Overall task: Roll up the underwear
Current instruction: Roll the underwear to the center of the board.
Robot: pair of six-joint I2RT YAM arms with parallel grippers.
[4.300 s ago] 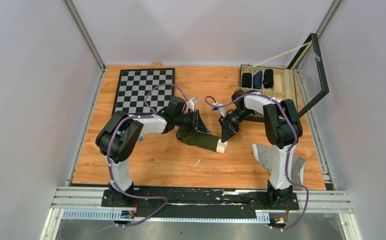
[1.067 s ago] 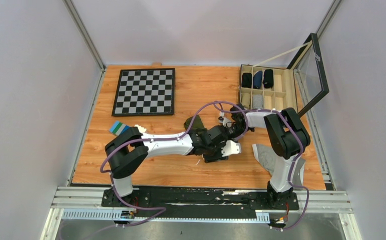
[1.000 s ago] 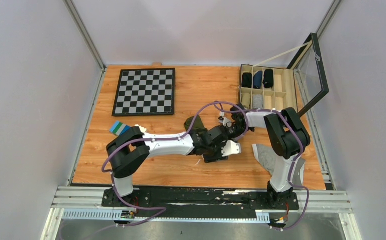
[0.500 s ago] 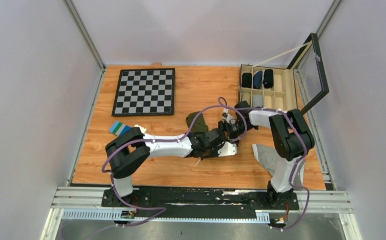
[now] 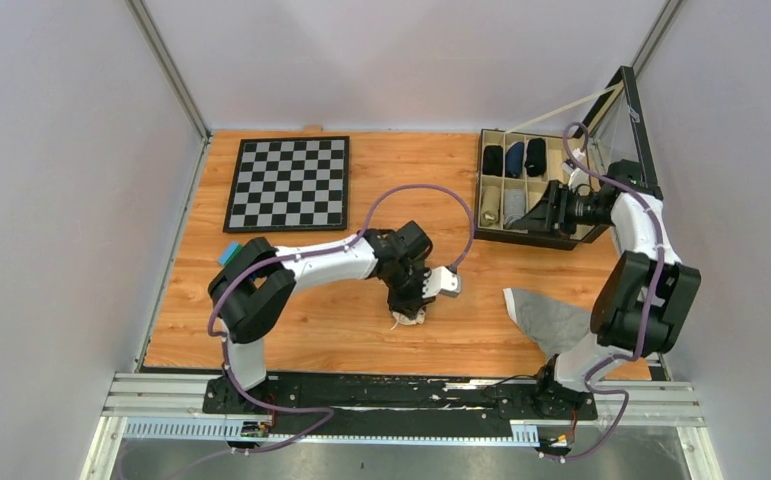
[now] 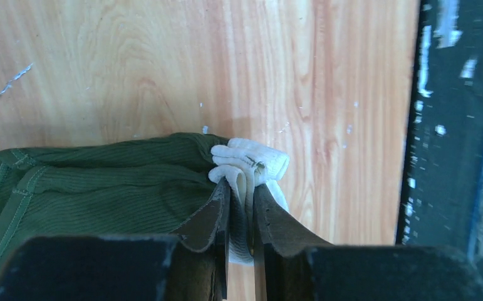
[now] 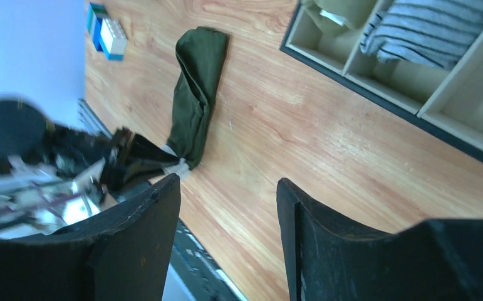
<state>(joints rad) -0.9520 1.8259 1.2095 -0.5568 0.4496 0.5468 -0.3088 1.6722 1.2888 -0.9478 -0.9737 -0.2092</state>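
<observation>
One white waistband (image 6: 251,164) of the green underwear (image 6: 101,185) sits clamped in the left pincer (image 6: 240,191). The right pincer (image 7: 228,183) gapes wide.

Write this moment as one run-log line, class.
left gripper: shut on underwear at waistband | right gripper: open, empty, near box | underwear: flat strip, not yet rolled
</observation>
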